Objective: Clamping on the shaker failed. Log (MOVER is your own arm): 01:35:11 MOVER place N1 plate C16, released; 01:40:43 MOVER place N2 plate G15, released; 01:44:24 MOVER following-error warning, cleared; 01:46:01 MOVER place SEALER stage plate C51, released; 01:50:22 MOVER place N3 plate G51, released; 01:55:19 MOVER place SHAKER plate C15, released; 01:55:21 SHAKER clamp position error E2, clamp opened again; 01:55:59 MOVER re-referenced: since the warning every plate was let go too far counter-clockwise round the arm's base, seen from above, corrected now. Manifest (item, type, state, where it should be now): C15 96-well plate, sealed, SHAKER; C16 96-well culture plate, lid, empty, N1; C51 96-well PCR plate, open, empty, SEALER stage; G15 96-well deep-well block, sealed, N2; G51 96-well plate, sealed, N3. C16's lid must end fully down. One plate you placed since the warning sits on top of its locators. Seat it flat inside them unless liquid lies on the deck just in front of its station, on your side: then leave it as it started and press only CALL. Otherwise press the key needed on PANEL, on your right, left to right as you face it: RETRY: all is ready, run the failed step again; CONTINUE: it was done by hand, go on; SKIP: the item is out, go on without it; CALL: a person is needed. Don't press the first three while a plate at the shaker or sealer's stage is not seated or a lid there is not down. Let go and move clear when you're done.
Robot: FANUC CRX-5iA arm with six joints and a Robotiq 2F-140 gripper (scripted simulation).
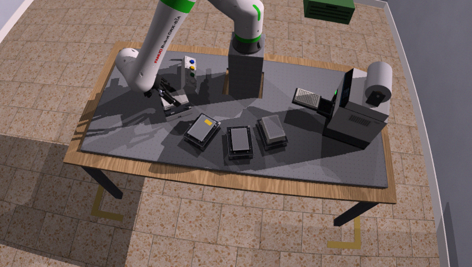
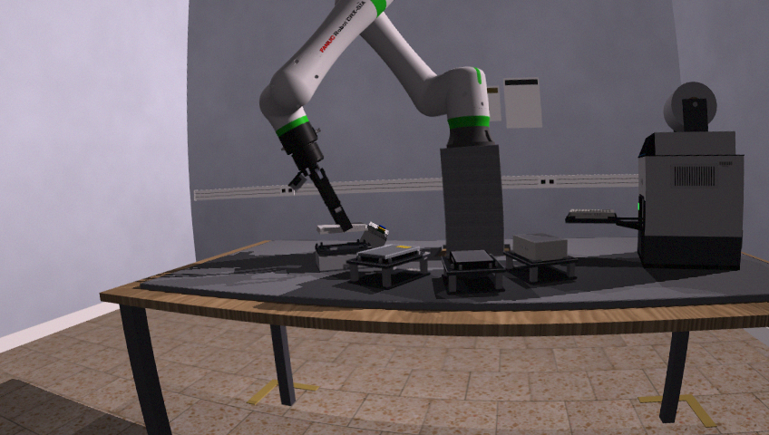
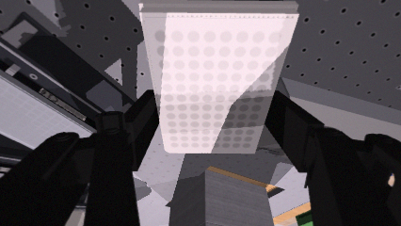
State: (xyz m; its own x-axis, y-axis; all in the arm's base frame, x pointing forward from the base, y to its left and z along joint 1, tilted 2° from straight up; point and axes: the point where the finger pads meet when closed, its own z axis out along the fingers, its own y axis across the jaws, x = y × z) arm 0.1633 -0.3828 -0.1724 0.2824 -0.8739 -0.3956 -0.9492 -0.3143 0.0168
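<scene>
The table [image 1: 231, 185] carries, largest first, the sealer [image 1: 359, 115] at about three o'clock in the top view, the arm's pedestal [image 1: 245, 74] at twelve, three raised nests in a row near the middle, and the shaker [image 1: 180, 112] at about ten o'clock, just below the panel [image 1: 189, 70]. The step in hand looks like reseating C15: the gripper [image 2: 341, 223] is pinching the sealed plate [image 2: 333, 228] by its long sides and holds it lifted, apart from the shaker's dark cradle [image 2: 336, 248] directly beneath. The next move, I judge, calls for squaring the plate to the cradle, lowering it flat inside the locators, releasing, and then RETRY. No liquid shows on the deck near the shaker, though shadows there make that hard to rule out. The exterior view alone shows the gap between plate and cradle; the wrist view alone shows both fingers bearing on the plate's edges and its foil-covered wells [image 3: 212, 80]; the top view alone shows the panel's coloured keys [image 1: 191, 67] beside the arm.
</scene>
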